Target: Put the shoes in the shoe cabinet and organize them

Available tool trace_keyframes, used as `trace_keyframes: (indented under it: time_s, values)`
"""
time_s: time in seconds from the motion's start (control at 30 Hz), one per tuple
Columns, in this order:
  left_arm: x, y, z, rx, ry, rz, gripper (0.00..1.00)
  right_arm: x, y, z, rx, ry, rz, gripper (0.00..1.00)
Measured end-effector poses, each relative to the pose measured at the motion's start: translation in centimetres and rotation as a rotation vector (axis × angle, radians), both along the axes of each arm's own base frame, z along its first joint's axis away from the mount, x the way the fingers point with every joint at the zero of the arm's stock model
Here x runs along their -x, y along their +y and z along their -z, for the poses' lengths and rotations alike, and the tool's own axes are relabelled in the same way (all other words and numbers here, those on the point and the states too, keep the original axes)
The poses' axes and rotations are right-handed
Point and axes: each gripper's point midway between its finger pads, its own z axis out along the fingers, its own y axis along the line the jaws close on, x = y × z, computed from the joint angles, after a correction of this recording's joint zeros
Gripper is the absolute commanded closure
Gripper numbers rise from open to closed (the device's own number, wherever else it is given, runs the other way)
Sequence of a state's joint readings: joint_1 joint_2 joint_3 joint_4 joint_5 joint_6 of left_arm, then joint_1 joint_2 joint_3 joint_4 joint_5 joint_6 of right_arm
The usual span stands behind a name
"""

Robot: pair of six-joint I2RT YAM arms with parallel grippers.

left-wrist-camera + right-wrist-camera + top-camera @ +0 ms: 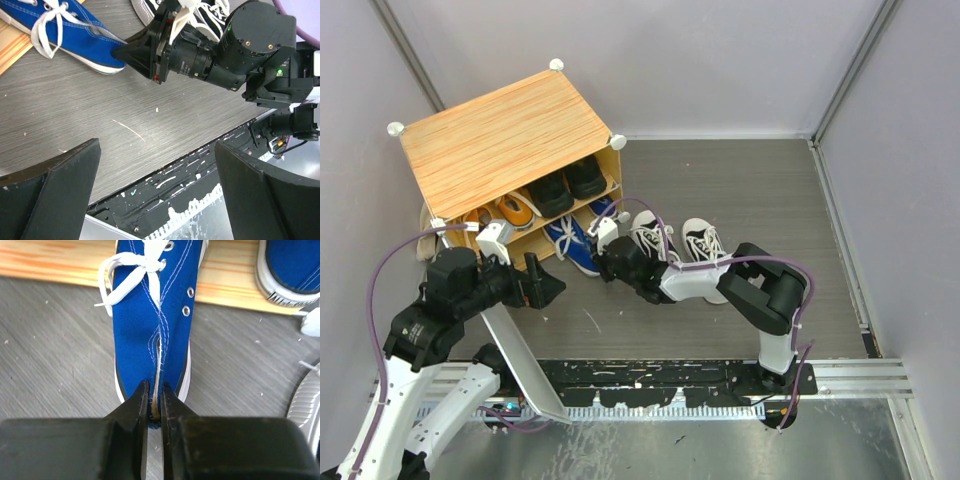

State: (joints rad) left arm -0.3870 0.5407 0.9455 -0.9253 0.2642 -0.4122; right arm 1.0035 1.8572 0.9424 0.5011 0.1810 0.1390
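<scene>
The shoe cabinet stands at the back left, its front open. Black shoes and orange shoes sit on its inner shelf. One blue shoe lies toe-in at the bottom shelf edge, heel out on the floor; it also shows in the right wrist view and the left wrist view. My right gripper is shut on its heel. A second blue shoe sits inside. Two black-and-white lace-ups stand on the floor. My left gripper is open and empty.
The cabinet's white door panel lies open, sloping down toward the near edge under my left arm. The right arm's wrist lies over the lace-ups. Grey walls close in on three sides. A black base rail runs along the front.
</scene>
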Motion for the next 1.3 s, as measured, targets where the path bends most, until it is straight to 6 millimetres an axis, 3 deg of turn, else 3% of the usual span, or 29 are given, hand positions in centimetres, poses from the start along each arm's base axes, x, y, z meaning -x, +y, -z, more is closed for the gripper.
trace_keyframes:
  time_s: [0.2,0.3,0.37,0.5,0.67,0.9,1.0,1.3]
  values:
    - [-0.2,-0.1,0.1,0.001,0.004,-0.001,0.02,-2.5,1.3,-3.5,-0.031,-0.030,0.076,0.98]
    - [-0.3,-0.1,0.2,-0.001,0.008,-0.001,0.02,-5.1,2.8,-5.9,-0.092,-0.059,0.111,0.97]
    - [-0.3,-0.1,0.2,-0.001,0.008,-0.001,0.02,-6.4,3.2,-6.3,-0.113,-0.065,0.129,0.97]
    - [-0.3,-0.1,0.2,-0.001,0.008,-0.001,0.02,-9.2,2.9,-4.5,-0.122,-0.042,0.168,0.97]
    - [-0.2,-0.1,0.2,-0.001,0.008,-0.001,0.02,-10.3,2.4,-0.7,-0.098,0.009,0.146,0.96]
    - [-0.3,-0.1,0.2,-0.001,0.009,-0.001,0.02,-10.3,4.6,-2.3,-0.146,-0.003,0.047,0.96]
    - [-0.3,-0.1,0.3,-0.003,0.012,-0.001,0.02,-10.4,5.2,-2.1,-0.151,0.000,0.031,0.95]
    - [-0.3,-0.1,0.3,-0.004,0.014,-0.001,0.02,-11.5,5.5,-1.9,-0.154,-0.001,0.066,0.94]
